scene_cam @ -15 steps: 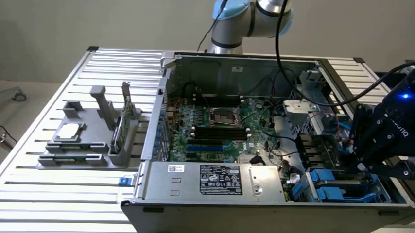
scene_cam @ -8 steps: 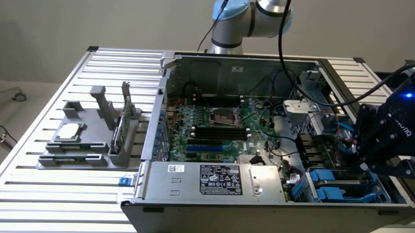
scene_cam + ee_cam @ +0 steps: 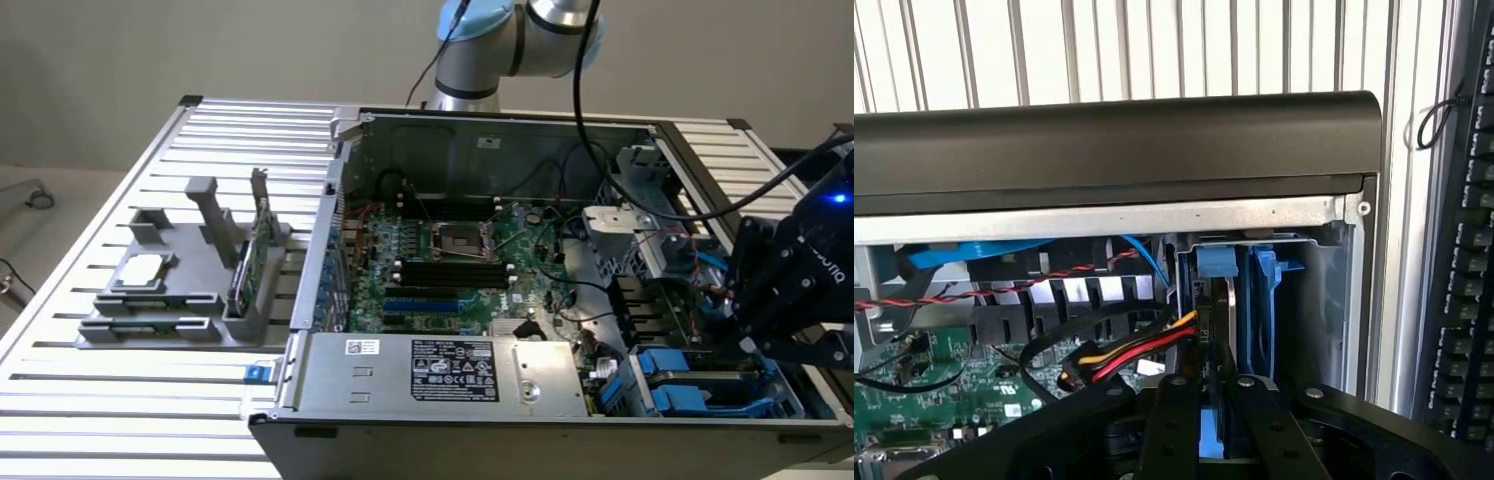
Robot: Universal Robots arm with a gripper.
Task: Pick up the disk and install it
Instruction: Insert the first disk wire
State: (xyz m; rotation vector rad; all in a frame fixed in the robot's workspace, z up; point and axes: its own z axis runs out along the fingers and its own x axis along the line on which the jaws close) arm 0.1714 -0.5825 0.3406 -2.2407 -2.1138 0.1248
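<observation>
A slatted metal surface (image 3: 147,400) carries everything in the exterior view. On it, from the middle of the frame to the exterior view's right, lies an open computer case (image 3: 507,150) with its inside exposed. The robot arm (image 3: 514,40) rises behind the case at the top of the frame. A silver power supply (image 3: 441,370) with labels fills the near part of the case. Beyond it lies the green motherboard (image 3: 427,250).

The black gripper (image 3: 781,330) reaches down into the case at the exterior view's right, over the drive bay in the lower right corner of the frame, where blue plastic rails show. On the surface at the exterior view's left sits a grey holder (image 3: 160,310). A thin green card (image 3: 247,270) stands on edge in it, and a small square silver chip (image 3: 144,270) lies flat on it, well apart from the case.

In the wrist view the disk (image 3: 1216,268) stands on edge inside the bay, just beside the case's corner wall. Its blue rail and silver-grey metal edge run down between the two fingers (image 3: 1174,420). The gripper is nearly closed, with the fingers pressed against either side of the disk. A bundle of red, yellow and black cables (image 3: 1134,350) runs up to the disk's side. A black keyboard (image 3: 1464,300) lies on the surface outside the case.
</observation>
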